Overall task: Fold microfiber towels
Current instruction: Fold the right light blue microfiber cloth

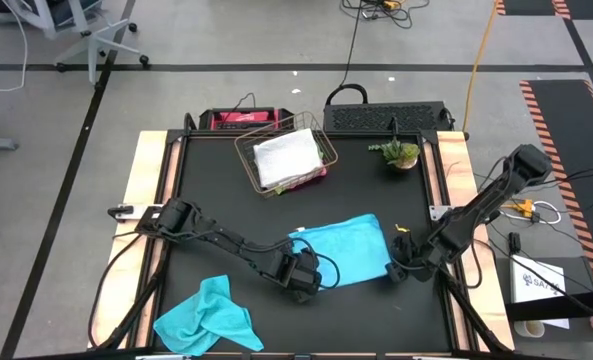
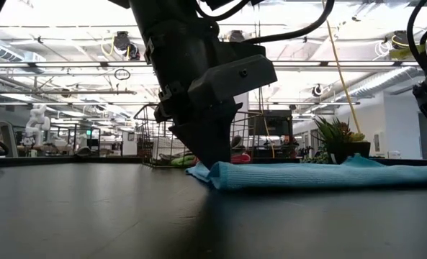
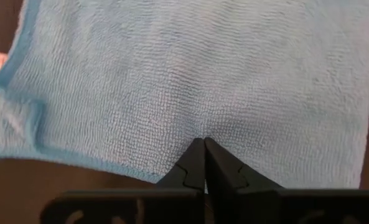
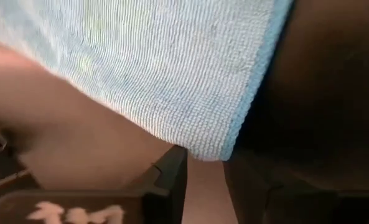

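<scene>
A turquoise towel (image 1: 348, 250) lies folded flat on the black table's middle. My left gripper (image 1: 311, 275) stands shut at the towel's near left edge, slanting down onto it. My right gripper (image 1: 401, 265) is open at the towel's near right corner (image 4: 216, 149). That corner shows just ahead of the gap between its fingers, and I see no touch. A second turquoise towel (image 1: 206, 315) lies crumpled at the near left. A light grey towel (image 1: 284, 155) lies on top in the wire basket (image 1: 246, 150), with pink and green cloth under it. My left gripper has its shut fingertips (image 3: 204, 144) on the folded towel's top face (image 3: 203, 127), a little in from its near edge. They come from above, slanting from the table's near left. The cloth puckers slightly at the tips. Whether any cloth is caught between them, I cannot tell.
The wire basket stands at the far middle, and a small potted plant (image 1: 401, 153) at the far right. The table's wooden borders (image 1: 141, 200) run along both sides. Bare black table (image 1: 376, 320) lies near the front edge, between the crumpled towel and my right arm.
</scene>
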Robot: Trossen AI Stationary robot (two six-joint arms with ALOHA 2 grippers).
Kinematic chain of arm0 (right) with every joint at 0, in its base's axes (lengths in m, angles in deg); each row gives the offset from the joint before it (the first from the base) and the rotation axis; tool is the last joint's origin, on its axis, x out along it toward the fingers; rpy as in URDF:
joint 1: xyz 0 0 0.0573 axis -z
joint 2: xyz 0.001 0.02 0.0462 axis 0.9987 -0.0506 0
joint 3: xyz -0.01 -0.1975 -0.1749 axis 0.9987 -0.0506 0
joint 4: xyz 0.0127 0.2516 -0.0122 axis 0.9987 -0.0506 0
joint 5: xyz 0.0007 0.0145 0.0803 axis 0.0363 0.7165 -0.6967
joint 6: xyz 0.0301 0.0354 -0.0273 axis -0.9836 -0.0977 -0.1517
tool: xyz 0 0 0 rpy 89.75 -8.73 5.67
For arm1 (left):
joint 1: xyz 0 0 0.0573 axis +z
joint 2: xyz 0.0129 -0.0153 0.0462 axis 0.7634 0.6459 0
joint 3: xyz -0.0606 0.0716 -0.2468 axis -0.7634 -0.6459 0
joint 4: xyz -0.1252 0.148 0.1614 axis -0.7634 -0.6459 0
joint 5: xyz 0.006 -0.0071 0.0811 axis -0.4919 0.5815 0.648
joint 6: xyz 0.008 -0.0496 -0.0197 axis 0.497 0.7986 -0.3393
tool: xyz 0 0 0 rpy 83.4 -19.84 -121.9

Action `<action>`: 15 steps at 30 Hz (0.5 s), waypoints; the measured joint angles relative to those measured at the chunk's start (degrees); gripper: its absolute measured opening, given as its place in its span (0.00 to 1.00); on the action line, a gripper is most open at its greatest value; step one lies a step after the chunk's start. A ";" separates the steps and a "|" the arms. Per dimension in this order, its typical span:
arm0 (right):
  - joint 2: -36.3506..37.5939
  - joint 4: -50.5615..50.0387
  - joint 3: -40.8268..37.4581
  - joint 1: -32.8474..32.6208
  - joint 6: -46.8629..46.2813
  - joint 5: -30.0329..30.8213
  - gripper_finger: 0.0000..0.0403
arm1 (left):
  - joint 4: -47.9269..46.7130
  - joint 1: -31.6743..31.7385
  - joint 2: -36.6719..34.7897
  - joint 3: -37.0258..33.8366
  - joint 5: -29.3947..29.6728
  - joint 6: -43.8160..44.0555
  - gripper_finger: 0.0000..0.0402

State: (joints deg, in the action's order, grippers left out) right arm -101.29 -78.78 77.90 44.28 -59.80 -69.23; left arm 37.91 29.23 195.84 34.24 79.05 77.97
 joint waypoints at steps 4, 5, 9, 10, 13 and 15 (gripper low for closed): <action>2.86 -1.57 -0.07 0.09 -0.09 5.35 0.18 | -0.02 0.00 0.00 0.00 0.00 0.00 0.02; 3.45 -1.17 -0.07 0.06 -0.02 6.49 0.17 | 0.00 0.00 0.00 0.00 -0.02 0.05 0.03; 4.87 -0.98 -0.02 0.06 0.08 9.73 0.11 | -0.02 0.00 0.00 0.00 -0.02 0.71 0.05; 4.94 -0.95 -0.02 0.07 0.07 10.06 0.10 | -0.02 0.00 0.00 0.00 -0.02 0.97 0.05; 4.94 -0.88 0.00 0.05 0.06 11.51 0.06 | 0.07 0.00 0.00 0.00 0.00 1.11 0.04; 4.94 -0.52 0.00 0.05 0.08 13.09 0.04 | 0.07 0.00 0.00 0.00 -0.02 1.14 0.02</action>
State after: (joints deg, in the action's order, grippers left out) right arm -96.35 -79.29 77.90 44.34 -59.73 -56.14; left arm 37.98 29.23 195.84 34.24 79.03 79.11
